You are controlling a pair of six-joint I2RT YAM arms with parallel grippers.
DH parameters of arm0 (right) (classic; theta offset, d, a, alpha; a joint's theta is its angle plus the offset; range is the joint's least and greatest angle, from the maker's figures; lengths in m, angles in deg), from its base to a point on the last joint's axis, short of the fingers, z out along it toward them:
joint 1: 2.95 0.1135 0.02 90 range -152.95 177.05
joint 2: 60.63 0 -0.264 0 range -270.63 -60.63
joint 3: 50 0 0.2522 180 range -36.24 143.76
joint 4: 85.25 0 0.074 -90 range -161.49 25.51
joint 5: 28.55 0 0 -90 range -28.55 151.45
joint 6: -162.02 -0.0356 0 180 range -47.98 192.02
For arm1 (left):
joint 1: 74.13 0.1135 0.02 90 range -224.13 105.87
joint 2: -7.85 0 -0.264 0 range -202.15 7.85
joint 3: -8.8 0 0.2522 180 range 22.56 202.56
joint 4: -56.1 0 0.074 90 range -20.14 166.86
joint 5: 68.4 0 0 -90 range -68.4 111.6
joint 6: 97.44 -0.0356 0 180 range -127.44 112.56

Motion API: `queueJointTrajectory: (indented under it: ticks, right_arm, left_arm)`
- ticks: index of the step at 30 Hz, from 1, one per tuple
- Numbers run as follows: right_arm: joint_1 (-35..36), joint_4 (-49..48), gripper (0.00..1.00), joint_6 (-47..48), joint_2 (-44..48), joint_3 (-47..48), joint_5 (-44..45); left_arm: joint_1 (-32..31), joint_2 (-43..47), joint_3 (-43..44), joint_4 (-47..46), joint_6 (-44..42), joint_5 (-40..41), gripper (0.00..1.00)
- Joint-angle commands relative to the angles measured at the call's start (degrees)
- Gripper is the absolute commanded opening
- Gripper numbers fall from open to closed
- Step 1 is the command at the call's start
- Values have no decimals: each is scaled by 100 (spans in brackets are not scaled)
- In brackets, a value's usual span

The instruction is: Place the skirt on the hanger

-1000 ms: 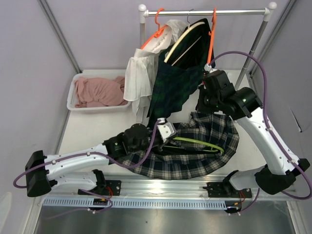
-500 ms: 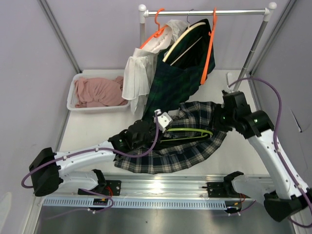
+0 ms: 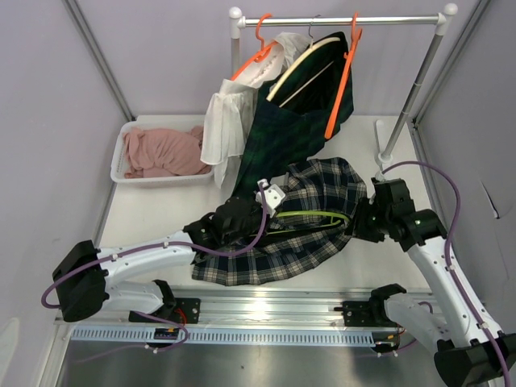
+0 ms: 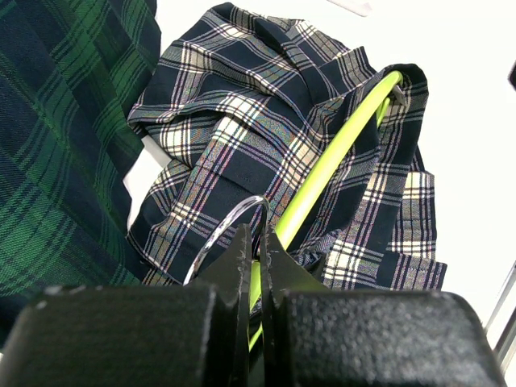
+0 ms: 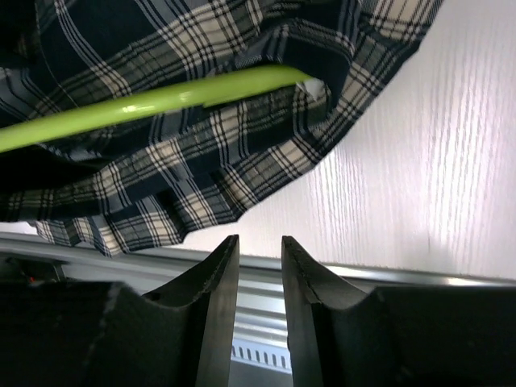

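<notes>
Fingers (image 4: 239, 266) of our left gripper (image 4: 256, 238) clamp the green hanger (image 4: 339, 153) by its hook. The plaid skirt (image 4: 242, 121) lies bunched about its bar on the table (image 5: 419, 161) and is not yet hung straight, we judge. Our right gripper (image 5: 260, 250) hovers just beside the skirt's edge, jaws slightly apart and empty.

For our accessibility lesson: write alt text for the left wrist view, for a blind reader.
The left gripper is shut on a lime-green hanger by its wire hook. The hanger runs up and right across a navy-and-white plaid skirt crumpled on a white table; a dark green tartan garment fills the left edge.
</notes>
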Motion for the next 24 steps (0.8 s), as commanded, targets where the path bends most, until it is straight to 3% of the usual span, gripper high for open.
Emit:
queueJointTrajectory:
  ticks: [1, 6, 11, 20, 24]
  right_arm:
    - [-45, -671, 33, -271, -89, -154, -16]
    - [-124, -1383, 33, -632, -168, -787, 371]
    - [-177, -2087, 40, -922, -212, -1305, 625]
    - [-221, -2852, 45, -896, -274, -1631, 1179]
    - [-239, -3116, 42, -870, -370, -1667, 1267]
  left_arm:
    - [80, -1, 186, -304, 79, 102, 0]
    - [89, -27, 195, -287, 114, 59, 0]
    - [98, -18, 212, -287, 122, 32, 0]
    - [98, -1, 212, -252, 123, -21, 0]
    - [98, 43, 221, -208, 123, -29, 0]
